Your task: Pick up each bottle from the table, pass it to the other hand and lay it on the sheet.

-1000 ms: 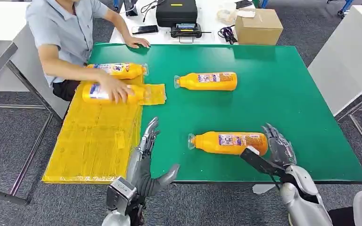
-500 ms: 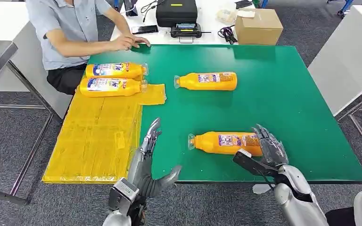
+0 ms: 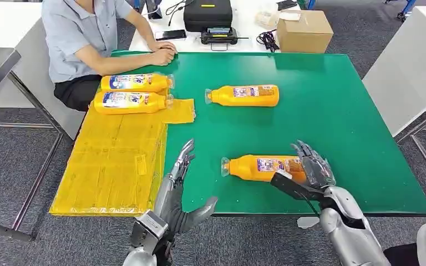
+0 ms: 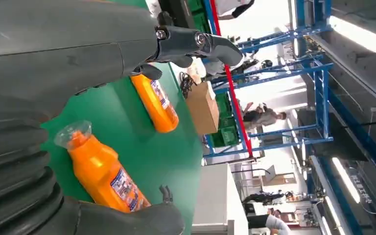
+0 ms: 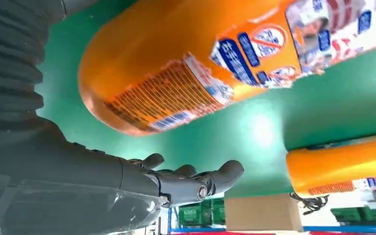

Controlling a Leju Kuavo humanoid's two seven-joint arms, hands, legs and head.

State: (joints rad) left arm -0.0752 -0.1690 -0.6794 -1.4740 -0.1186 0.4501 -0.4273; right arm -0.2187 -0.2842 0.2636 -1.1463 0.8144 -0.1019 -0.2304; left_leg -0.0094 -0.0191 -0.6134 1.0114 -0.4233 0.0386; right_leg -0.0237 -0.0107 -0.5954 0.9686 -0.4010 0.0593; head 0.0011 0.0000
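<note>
The step in hand looks like the pickup of the near bottle (image 3: 267, 168), which lies on its side on the green bench (image 3: 333, 100), cap toward the robot's left. The right robot hand (image 3: 310, 166) sits at the bottle's base end with its fingers spread around it; the right wrist view shows the fingers extended beside the bottle's body with a gap of bench between, so I judge it not yet gripped (though contact at the thumb is hard to rule out from here). The next move calls for closing firmly around the base and lifting.

The left robot hand (image 3: 178, 185) waits open, fingers apart, near the bench edge just beside the yellow sheet (image 3: 111, 166).

The bottle is orange with a printed label and a clear cap. A second bottle (image 3: 243, 95) lies farther back on the bench, and two bottles (image 3: 136, 92) already lie on the sheet.
</note>
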